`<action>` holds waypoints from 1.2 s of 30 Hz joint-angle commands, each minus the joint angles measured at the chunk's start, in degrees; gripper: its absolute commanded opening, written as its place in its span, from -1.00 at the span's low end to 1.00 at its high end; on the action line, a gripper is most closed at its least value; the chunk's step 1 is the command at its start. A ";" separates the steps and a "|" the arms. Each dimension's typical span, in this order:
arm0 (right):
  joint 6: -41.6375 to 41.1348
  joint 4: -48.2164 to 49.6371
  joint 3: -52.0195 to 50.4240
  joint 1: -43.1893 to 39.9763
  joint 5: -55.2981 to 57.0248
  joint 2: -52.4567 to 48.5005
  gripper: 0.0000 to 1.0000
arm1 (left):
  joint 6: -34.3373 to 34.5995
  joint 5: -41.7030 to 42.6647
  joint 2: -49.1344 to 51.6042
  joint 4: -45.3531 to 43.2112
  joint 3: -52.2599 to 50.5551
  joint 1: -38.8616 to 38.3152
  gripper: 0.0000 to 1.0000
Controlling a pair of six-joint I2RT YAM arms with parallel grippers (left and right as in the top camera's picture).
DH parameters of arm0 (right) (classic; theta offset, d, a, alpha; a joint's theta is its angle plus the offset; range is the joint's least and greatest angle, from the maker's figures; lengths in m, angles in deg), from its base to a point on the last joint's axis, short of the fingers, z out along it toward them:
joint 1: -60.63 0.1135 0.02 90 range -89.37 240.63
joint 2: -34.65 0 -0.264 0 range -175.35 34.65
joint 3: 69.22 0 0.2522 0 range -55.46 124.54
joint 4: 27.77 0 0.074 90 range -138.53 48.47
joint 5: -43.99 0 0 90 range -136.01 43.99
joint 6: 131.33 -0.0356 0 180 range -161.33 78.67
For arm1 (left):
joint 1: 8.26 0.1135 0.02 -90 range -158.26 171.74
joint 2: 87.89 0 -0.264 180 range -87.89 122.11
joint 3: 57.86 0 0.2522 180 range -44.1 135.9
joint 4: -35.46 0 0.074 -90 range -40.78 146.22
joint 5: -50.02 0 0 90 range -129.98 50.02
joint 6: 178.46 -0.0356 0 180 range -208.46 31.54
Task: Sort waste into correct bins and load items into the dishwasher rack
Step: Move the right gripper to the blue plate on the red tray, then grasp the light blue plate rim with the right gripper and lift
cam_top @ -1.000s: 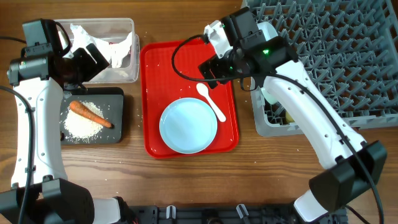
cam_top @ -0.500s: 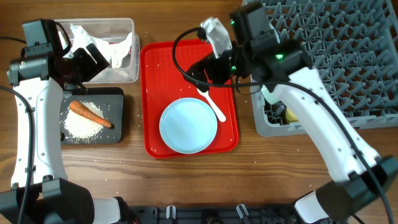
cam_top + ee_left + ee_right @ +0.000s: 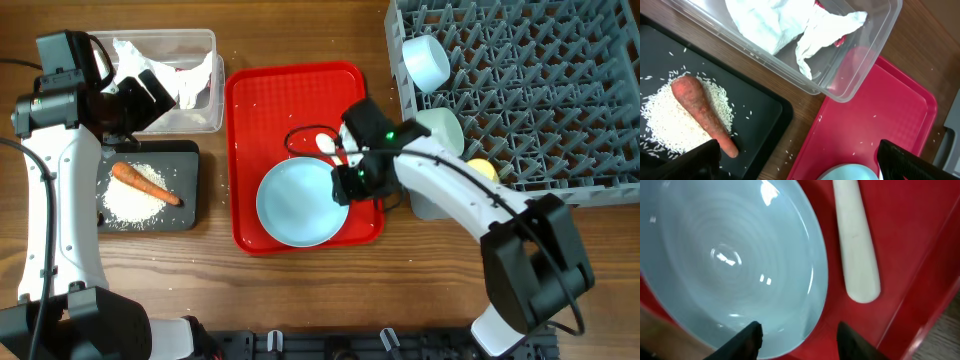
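**Inspector:** Location of the plate (image 3: 300,205)?

**Assistant:** Flat on the tray (image 3: 255,110). Its right rim sits between the right arm's (image 3: 445,182) jaws. They are spread, one finger over the plate and one over bare tray. Contact cannot be confirmed from the wrist view.

**Inspector:** Spoon (image 3: 855,245)?

**Assistant:** Just beside that rim, outside the jaws, with its handle roughly parallel to it.

**Inspector:** Left arm (image 3: 50,190)?

**Assistant:** Well apart, by the clear bin (image 3: 215,80), jaws spread and empty. The right arm is nearer, and the rack (image 3: 520,90) lies to its right.

Looks super glossy and smooth on the pale blue plate (image 3: 735,260), matt white plastic for the spoon (image 3: 855,245), shiny plastic on the red tray (image 3: 270,110), crumpled paper napkin (image 3: 765,25).
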 commanded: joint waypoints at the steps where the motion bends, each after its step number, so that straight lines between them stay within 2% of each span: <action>1: -4.15 3.15 -3.78 1.31 2.99 -0.46 -0.13 | 0.55 0.04 -0.22 0.00 0.63 0.20 1.00; 10: -7.02 7.26 -5.97 1.31 7.45 -0.63 -0.46 | 0.55 0.04 -0.22 0.00 0.63 0.20 1.00; 18: -6.88 7.93 -5.99 1.31 7.54 -3.04 -0.57 | 0.55 0.04 -0.22 0.00 0.63 0.20 1.00; 26: -6.88 9.25 -7.19 1.31 8.11 -3.04 -0.90 | 0.55 0.04 -0.22 0.00 0.63 0.20 1.00; 30: -6.78 9.40 -6.25 0.90 8.31 -3.02 -0.91 | 0.52 0.04 -0.22 0.00 0.63 0.20 1.00; 36: -3.82 2.71 1.97 -0.61 9.18 0.59 -0.91 | 0.55 0.04 -0.22 0.00 0.63 0.20 1.00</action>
